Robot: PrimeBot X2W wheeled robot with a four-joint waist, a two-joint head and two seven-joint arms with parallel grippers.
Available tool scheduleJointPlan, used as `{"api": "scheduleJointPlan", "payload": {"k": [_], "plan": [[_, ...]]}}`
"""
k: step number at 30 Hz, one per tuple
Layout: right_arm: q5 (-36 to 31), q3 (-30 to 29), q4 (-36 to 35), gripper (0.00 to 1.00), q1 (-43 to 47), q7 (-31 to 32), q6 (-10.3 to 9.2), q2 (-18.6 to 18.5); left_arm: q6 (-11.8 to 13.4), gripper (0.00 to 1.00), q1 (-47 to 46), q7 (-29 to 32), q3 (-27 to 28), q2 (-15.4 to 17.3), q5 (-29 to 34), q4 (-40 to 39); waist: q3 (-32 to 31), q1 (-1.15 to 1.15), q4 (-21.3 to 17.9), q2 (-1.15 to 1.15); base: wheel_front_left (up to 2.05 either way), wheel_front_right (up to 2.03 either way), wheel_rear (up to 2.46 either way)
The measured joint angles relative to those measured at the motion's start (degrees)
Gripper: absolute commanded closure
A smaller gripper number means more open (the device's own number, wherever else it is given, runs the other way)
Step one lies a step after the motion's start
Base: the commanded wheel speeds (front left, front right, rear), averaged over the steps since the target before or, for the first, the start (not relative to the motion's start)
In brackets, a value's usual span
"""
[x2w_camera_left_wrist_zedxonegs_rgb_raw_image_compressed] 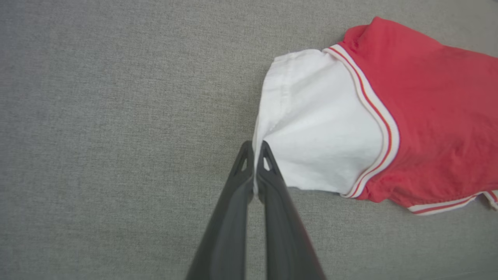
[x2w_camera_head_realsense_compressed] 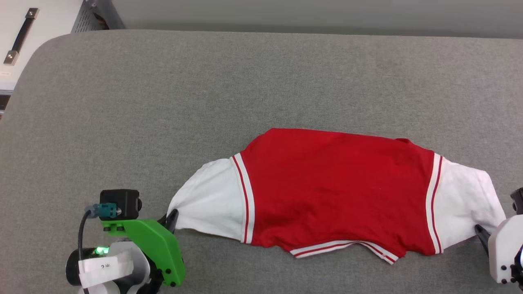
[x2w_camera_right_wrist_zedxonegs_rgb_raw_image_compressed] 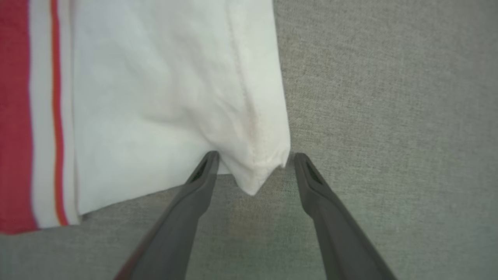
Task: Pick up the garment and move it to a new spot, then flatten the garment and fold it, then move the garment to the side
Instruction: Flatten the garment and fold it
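The garment (x2w_camera_head_realsense_compressed: pixel 339 188) lies sideways, left end effector (x2w_camera_left_wrist_zedxonegs_rgb_raw_image_compressed: pixel 255 147) pinching one sleeve corner, right end effector (x2w_camera_right_wrist_zedxonegs_rgb_raw_image_compressed: pixel 256 156) gaping round the other.

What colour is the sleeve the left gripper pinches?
Plain white; the sleeve shows best in left wrist view.

Wide grey woven-fabric padded surface (x2w_camera_head_realsense_compressed: pixel 163 81), rounded corner at upper left of the head view. Carries, at lower centre to lower right, a red cloth garment (x2w_camera_head_realsense_compressed: pixel 335 183) with white short sleeves and red-white striped trim, spread flat, sleeves pointing left and right.
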Motion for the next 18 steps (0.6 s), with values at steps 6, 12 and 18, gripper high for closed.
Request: {"api": "scheduleJointPlan", "payload": {"k": [6,12,18], "plan": [[0.4,2.0,1.7,0.0,-2.1,0.0,0.0,-1.2,-0.1,1.0,-0.8,0.3,-0.7,0.0,0.0,0.0,1.7,0.0,0.8,0.0,0.0,0.0,0.0],[1.9,2.7,3.0,1.0,-2.3,1.3,-0.08,-1.5,-0.1,1.0,-1.5,0.3,-0.9,0.0,0.0,0.7,2.3,0.0,1.3,0.0,0.0,0.0,0.0],[3.1,2.7,3.0,1.0,-2.3,1.2,0.01,-0.9,-0.1,1.0,-1.6,-0.2,-0.5,0.1,-0.2,1.9,0.7,0.0,0.8,0.0,0.0,0.0,0.0]]}}
